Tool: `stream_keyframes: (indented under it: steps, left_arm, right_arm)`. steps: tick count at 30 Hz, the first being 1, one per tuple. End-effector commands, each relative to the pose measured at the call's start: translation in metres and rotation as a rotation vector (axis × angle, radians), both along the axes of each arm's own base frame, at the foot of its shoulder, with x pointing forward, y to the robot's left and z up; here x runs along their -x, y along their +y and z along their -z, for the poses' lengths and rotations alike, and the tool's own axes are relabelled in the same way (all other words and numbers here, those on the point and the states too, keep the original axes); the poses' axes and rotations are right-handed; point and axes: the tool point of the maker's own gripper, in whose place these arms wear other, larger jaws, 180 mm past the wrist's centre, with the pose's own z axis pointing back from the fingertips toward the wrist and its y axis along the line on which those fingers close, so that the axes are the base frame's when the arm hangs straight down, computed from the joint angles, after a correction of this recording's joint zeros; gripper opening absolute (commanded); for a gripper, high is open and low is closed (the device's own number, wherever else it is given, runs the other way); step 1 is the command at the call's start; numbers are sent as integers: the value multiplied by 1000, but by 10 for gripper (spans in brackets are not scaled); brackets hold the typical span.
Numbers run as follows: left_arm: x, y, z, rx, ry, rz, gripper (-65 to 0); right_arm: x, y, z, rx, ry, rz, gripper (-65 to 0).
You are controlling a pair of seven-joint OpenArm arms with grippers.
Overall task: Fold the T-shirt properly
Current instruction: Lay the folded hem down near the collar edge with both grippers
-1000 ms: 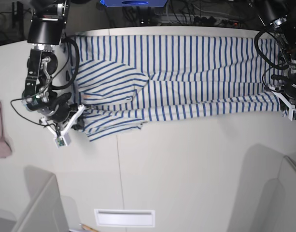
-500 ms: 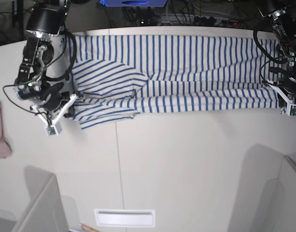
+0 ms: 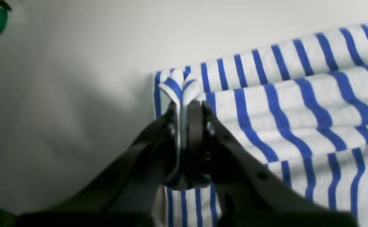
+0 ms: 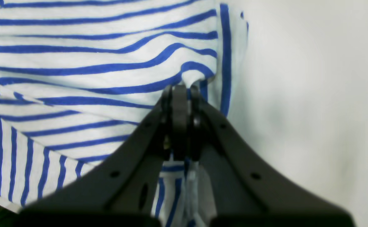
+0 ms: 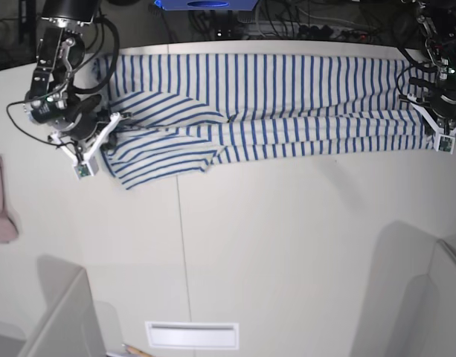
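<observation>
Two grippers are each pinching a corner of the striped T-shirt (image 5: 272, 104), which is lying stretched along the far edge of the white table (image 5: 287, 253): the left gripper (image 3: 187, 107) is clamped on a bunched fold at one end, and the right gripper (image 4: 181, 91) is clenched on the cloth at the sleeve end. Compared with a second ago, both are carrying the near edge farther toward the table's back, so the visible band is growing narrower. This looks like the lengthwise fold in progress, and next they are likely needing to lay the lifted edge evenly before letting go.
</observation>
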Motion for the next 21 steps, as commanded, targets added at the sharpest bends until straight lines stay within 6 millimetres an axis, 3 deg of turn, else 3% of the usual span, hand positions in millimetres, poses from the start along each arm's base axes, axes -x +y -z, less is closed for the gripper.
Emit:
stream_keyframes:
  steps: [1,7,21]
  left_arm:
    - [-6,6,-13,-35,-31,8,-650]
    - [0,6,-9,-34,-12,8,-650]
    - [2,9,-7,-35,-2,2,-650]
  right_arm:
    - [-5,-4,-9,12,-39,-1,-650]
    - [6,-2,-17,28,-54,-15,-650]
    - [40,10,-6,12,16,-17,-650]
